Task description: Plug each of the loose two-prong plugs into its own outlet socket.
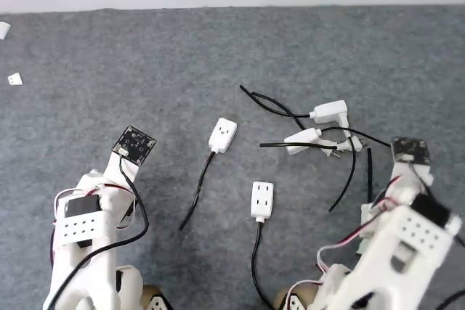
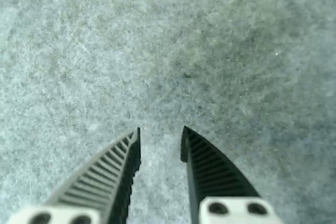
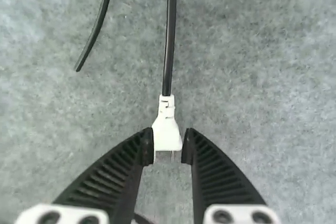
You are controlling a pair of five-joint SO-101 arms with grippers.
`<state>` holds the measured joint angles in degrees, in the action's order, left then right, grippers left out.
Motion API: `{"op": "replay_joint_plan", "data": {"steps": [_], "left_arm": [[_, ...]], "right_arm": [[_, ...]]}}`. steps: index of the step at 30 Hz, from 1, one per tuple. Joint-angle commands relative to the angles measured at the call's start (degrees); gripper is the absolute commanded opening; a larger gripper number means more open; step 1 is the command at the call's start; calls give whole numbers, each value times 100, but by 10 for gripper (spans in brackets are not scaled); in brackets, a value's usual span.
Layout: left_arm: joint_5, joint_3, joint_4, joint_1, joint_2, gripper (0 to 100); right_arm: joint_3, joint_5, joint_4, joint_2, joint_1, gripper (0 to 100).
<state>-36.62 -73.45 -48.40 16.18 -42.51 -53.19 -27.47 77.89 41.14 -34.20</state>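
Your right hand (image 3: 167, 143) pinches a small white plug (image 3: 167, 124) between its fingertips, prongs toward the wrist. Its black cord (image 3: 170, 35) runs straight away over the grey surface (image 3: 262, 77). Your left hand (image 2: 160, 140) is spread, hanging above bare surface. From above, the far socket (image 1: 222, 136) lies mid-surface and the near socket (image 1: 261, 200) closer to the arms, each on its own cord. The upper plug (image 1: 330, 112) and lower plug (image 1: 305, 139) lie close together on the right side, among tangled cords.
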Motion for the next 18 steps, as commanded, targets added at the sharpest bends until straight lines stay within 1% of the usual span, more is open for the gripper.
{"op": "replay_joint_plan", "data": {"steps": [1, 4, 9, 12, 18], "left_arm": [[44, 171, 123, 18, -70, 119], [44, 171, 123, 26, -70, 119], [44, 171, 123, 26, -70, 119], [44, 171, 123, 26, -70, 119], [44, 171, 123, 26, -70, 119]], "right_arm": [[1292, 44, 523, -884, 31, 93], [1451, 53, 426, -1402, -40, 92], [554, 26, -514, -1226, -75, 62], [167, 18, -945, -1156, -84, 62], [-44, -273, -1068, -1165, -84, 62]]}}
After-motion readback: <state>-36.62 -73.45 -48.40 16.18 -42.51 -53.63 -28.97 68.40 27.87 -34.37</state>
